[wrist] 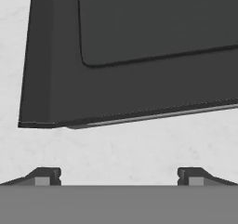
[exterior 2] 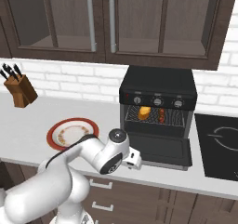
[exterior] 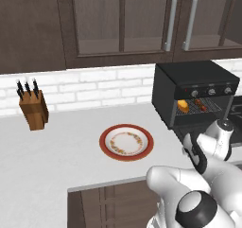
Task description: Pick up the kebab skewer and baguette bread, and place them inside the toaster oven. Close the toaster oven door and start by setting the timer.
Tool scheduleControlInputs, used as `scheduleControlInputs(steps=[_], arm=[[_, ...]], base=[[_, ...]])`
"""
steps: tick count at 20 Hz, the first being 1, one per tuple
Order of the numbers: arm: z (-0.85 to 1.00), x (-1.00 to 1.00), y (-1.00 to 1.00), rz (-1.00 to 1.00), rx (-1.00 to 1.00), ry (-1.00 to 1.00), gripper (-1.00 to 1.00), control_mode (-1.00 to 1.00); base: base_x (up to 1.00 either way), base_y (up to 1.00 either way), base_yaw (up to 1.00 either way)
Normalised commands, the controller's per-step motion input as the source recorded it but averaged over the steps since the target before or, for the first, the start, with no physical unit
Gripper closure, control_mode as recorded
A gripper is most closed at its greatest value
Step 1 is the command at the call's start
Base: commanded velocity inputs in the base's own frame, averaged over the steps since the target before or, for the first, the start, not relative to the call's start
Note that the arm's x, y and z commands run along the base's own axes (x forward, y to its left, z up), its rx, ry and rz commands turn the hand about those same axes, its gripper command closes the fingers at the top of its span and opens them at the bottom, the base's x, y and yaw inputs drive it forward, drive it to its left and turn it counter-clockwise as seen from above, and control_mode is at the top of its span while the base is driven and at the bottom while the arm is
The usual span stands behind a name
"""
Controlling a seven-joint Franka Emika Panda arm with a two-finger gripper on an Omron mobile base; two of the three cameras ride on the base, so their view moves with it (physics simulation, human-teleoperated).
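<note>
**Open pincer hovering over the lowered oven door, food already on the rack**

Nearest to me, my pincer (wrist: 119, 175) is pointing down with its two dark tips spread wide apart and gripping nothing. Directly under it, pale speckled counter (wrist: 116, 148) is showing. Just beyond the tips, the toaster oven door (wrist: 139, 56) is lying dropped down flat, its front corner and pale bar handle (wrist: 153, 116) edging into my hand camera's picture.

From the base cameras, my white arm is bending low in front of the toaster oven (exterior 2: 158, 86), a black box with grey knobs in a row. Inside, on the wire rack, the baguette bread (exterior 2: 144, 112) is sitting at the left, and the kebab skewer (exterior 2: 161, 115) is lying just beside it to the right.

To the left, a red-rimmed plate (exterior: 126, 142) is resting on the counter. Farther left, near the white brick wall, a wooden knife block (exterior: 34, 108) is standing. Dark glass-fronted cabinets (exterior: 123, 19) are hanging above.
</note>
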Motion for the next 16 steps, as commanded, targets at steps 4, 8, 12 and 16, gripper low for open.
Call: scheduleControlInputs(steps=[4,8,12,16], arm=[[-0.29,0.00,0.00,0.00,-0.07,0.00,-1.00,-1.00],[-0.21,0.06,0.00,0.00,-0.02,0.00,-1.00,-1.00],[-0.25,0.14,0.00,0.00,0.00,0.00,-1.00,-1.00],[-0.42,0.13,0.01,0.00,0.00,0.00,-1.00,-1.00]], base=[[0.00,0.00,0.00],[0.00,0.00,0.00],[0.00,0.00,0.00],[0.00,0.00,0.00]])
